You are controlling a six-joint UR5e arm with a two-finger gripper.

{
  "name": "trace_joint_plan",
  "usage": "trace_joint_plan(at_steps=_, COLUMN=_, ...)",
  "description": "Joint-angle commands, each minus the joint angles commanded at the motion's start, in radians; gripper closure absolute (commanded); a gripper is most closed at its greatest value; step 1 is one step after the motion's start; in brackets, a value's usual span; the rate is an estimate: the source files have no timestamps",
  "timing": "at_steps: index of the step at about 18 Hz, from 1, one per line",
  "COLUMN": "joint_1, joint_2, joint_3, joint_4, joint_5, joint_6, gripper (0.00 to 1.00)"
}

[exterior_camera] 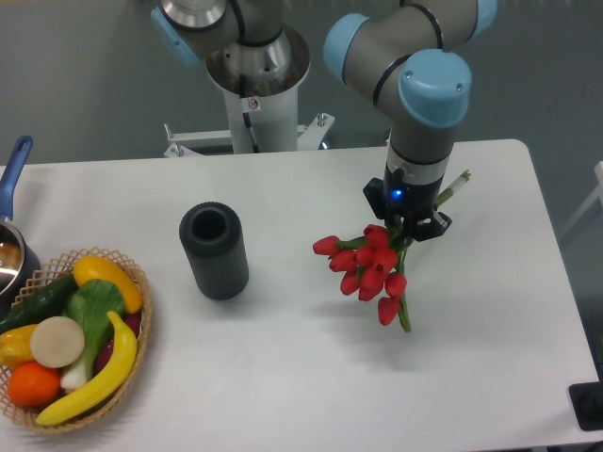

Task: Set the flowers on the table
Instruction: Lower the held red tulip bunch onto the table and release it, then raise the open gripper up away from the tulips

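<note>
Grey arm (405, 38), light-blue joint caps (433, 87)

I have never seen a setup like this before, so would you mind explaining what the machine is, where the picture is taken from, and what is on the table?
This is one picture from a fixed camera looking down at a large white table. The grey machine with light blue joints is a robot arm. At its tip is a black two-finger gripper, which is closed on a small bunch of red tulips with green stems; the buds hang low over the table, and I cannot tell whether they touch it. To the left stands a dark grey ribbed cylinder vase, open at the top. At the far left sits a wicker basket of colourful fruit and vegetables, beside a blue-handled pot.
</note>
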Motion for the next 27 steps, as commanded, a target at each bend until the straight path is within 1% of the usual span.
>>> trace_joint_plan(at_steps=2, joint_1=-0.002, joint_2=-0.002, joint_3=0.008, joint_4=-0.002, joint_5=0.0, joint_6=-0.002, gripper=0.95)
trace_joint_plan(at_steps=4, joint_1=-0.005, joint_2=-0.005, joint_3=0.002, joint_4=0.0, joint_5=0.0, joint_6=-0.003, gripper=0.92)
trace_joint_plan(at_steps=7, joint_1=-0.015, joint_2=-0.038, joint_3=-0.005, joint_4=0.009, joint_5=-0.003, joint_6=-0.012, gripper=0.92)
trace_joint_plan(at_steps=9, joint_1=-0.035, joint_2=-0.072, joint_3=-0.005, joint_4=0.023, joint_5=-0.002, joint_6=-0.014, gripper=0.9)
trace_joint_plan(at_steps=10, joint_1=-0.038, joint_2=-0.08, joint_3=-0.006, joint_4=0.028, joint_5=-0.002, joint_6=-0.012, gripper=0.88)
trace_joint_plan(at_steps=12, joint_1=-0.043, joint_2=-0.09, joint_3=-0.006, joint_4=0.031, joint_5=-0.003, joint_6=-0.011, gripper=0.8)
trace_joint_plan(at_steps=16, joint_1=-0.048, joint_2=-0.103, joint_3=-0.018, joint_4=0.035, joint_5=-0.002, joint_6=-0.014, gripper=0.54)
trace_joint_plan(at_steps=19, joint_1=-0.054, joint_2=-0.107, joint_3=-0.018, joint_4=0.037, joint_5=-0.002, joint_6=-0.014, gripper=0.42)
trace_joint_plan(at_steps=20, joint_1=-0.054, joint_2=-0.106, joint_3=-0.021, joint_4=0.037, joint_5=-0.002, joint_6=-0.014, gripper=0.31)
trace_joint_plan(at_steps=21, joint_1=-0.054, joint_2=-0.103, joint_3=-0.025, joint_4=0.038, joint_5=-0.003, joint_6=-0.014, gripper=0.0)
trace_joint_plan(at_steps=22, joint_1=-0.054, joint_2=-0.098, joint_3=-0.032, joint_4=0.046, joint_5=-0.003, joint_6=-0.014, gripper=0.0)
trace_joint_plan(at_steps=25, joint_1=-0.051, joint_2=-0.089, joint_3=-0.063, joint_4=0.113, joint_5=-0.003, joint_6=-0.014, gripper=0.0)
trace_joint_plan(at_steps=27, joint_1=-0.052, joint_2=-0.077, joint_3=-0.064, joint_4=0.133, joint_5=-0.002, joint_6=-0.015, gripper=0.0)
